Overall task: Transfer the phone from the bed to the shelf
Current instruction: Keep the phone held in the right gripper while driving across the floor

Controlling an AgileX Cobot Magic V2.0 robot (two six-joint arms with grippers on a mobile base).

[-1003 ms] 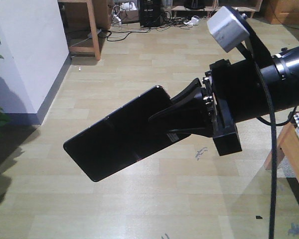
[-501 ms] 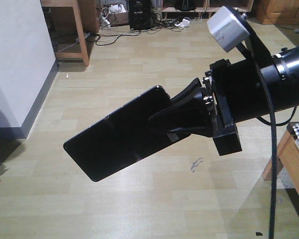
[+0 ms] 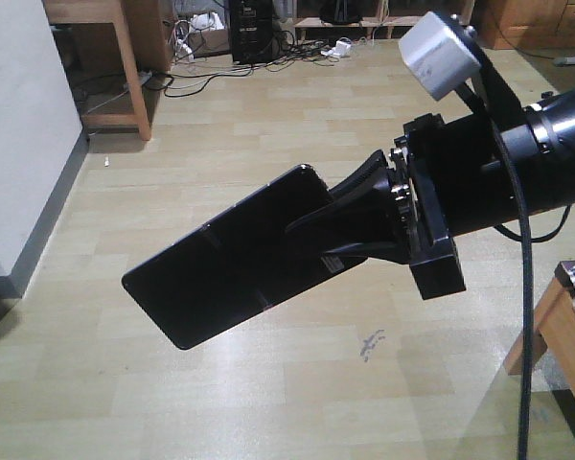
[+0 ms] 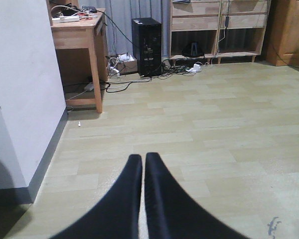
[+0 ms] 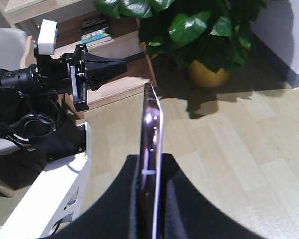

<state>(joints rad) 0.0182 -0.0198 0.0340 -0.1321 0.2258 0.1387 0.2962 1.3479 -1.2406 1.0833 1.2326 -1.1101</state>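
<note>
Plank floor [image 3: 268,125] below; right gripper [image 3: 311,225] clamped on phone [image 3: 220,273] end; left gripper [image 4: 143,157] together, empty. Carry smoothly toward shelf [image 5: 117,45], grip firm: long overhang may slip.

No readable text, label, brand or number in any view; phone [image 3: 228,264] shows none.

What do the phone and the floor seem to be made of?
Phone: smooth glossy black face, likely glass; the pinkish rim glints brightly, so it is probably metal. Floor: pale wood-grain planks with visible seams and a soft sheen, perhaps laminate.
</note>
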